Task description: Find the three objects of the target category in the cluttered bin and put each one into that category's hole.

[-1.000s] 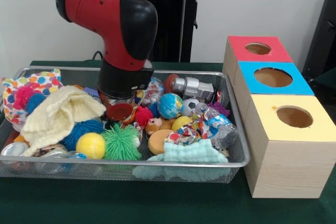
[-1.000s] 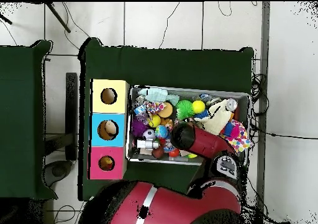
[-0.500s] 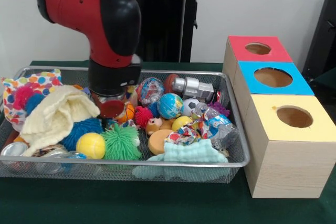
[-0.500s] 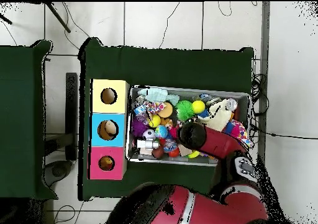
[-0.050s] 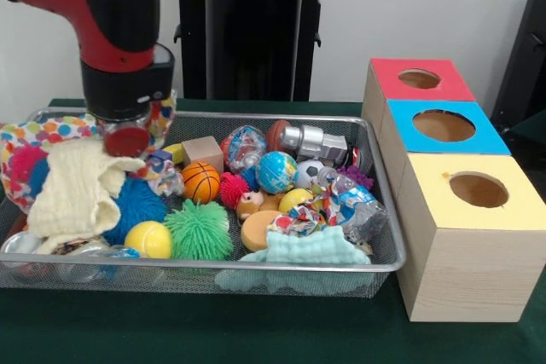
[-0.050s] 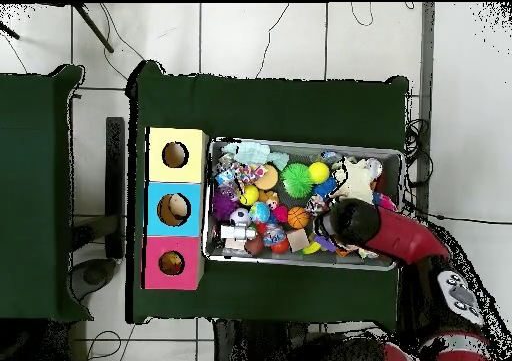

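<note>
Hovering over the cluttered wire-mesh bin (image 5: 375, 263), the red and black arm's gripper (image 5: 126, 138) sits by a cream knitted cloth (image 5: 81, 189) — its pincer's state cannot be told. Judging by the scene, either the search or the carrying step is in hand: the orange mini basketball (image 5: 200, 181) and globe-printed ball (image 5: 276, 171) lie mid-bin, and the next move depends on whether the pincer already holds something — the gripper is still well apart from the three-hole wooden box (image 5: 444, 185).

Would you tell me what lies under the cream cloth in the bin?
Under the cream cloth a blue spiky ball pokes out at one side. Whatever else the cloth covers in the wire bin stays hidden.
</note>
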{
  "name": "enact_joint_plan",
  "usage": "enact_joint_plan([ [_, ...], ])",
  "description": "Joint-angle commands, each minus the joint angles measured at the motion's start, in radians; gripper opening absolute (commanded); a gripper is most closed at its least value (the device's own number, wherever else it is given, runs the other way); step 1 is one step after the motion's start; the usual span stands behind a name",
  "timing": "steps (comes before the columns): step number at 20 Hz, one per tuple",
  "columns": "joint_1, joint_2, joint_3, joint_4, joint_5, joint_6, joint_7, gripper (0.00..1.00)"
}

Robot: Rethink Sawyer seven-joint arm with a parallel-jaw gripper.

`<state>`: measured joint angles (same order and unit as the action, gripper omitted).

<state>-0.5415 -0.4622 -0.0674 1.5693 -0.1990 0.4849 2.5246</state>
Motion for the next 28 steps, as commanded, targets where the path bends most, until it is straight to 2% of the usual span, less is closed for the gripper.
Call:
enact_joint_plan([
  [1, -0.069, -0.071, 0.124, -0.053, -0.131, 0.106, -0.329, 0.00],
  [6, -0.062, -0.057, 0.124, -0.044, -0.165, 0.072, -0.255, 0.00],
  [12, -0.027, -0.029, 0.095, -0.009, -0.199, -0.020, -0.137, 0.00],
  [14, -0.023, -0.028, 0.092, -0.009, -0.209, -0.018, -0.131, 0.00],
  [15, -0.021, -0.027, 0.091, -0.008, -0.213, -0.017, -0.128, 1.00],
  [23, -0.026, -0.031, 0.104, -0.007, -0.192, 0.009, -0.107, 1.00],
  [28, -0.003, -0.108, 0.114, -0.032, -0.151, 0.118, -0.122, 1.00],
])
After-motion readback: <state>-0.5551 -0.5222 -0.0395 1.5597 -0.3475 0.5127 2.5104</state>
